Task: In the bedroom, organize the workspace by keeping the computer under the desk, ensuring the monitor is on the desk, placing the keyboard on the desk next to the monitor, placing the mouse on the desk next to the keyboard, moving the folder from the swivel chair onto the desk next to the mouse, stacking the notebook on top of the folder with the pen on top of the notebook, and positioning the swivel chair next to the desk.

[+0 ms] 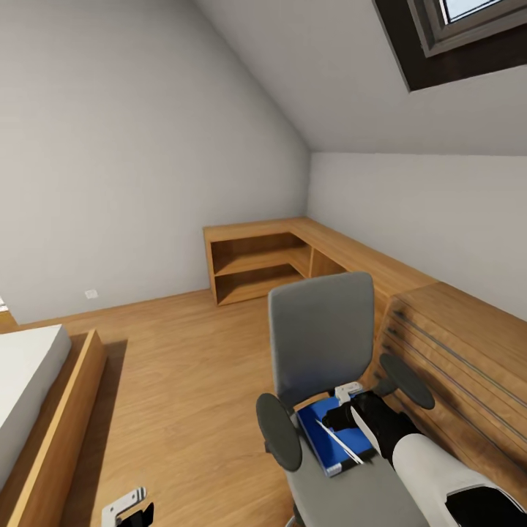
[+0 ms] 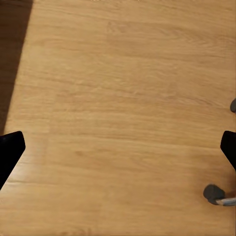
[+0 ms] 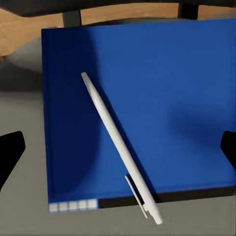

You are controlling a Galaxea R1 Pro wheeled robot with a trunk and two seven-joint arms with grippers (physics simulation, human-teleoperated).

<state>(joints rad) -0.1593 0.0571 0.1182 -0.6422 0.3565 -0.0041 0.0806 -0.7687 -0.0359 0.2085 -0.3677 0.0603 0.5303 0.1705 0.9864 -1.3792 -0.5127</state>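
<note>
Hovering my right gripper [image 1: 344, 411] just above the folder [image 1: 337, 438], I'm seeing the blue cover lying flat on the seat of the swivel chair [image 1: 322, 344] in the lower right of the head view. The pen [image 1: 339, 441] is lying diagonally across the folder, touching it. In the right wrist view the folder [image 3: 147, 113] is sitting squarely between my two black fingertips [image 3: 10, 152], which are standing wide apart at both edges of the frame and closing on nothing; the pen [image 3: 120, 147] is running slantwise from upper left to lower right across the cover.

My right arm [image 1: 432, 461] is reaching in from the lower right corner, white forearm angled up toward the chair's back, black wrist bent down over the seat.

My left gripper [image 1: 132, 509] is hanging low at the bottom left of the head view, over the wooden floor [image 2: 123, 98]. In the left wrist view its fingertips [image 2: 9, 152] are spread apart, holding nothing, with a chair castor [image 2: 214, 193] showing at the lower right.
</note>
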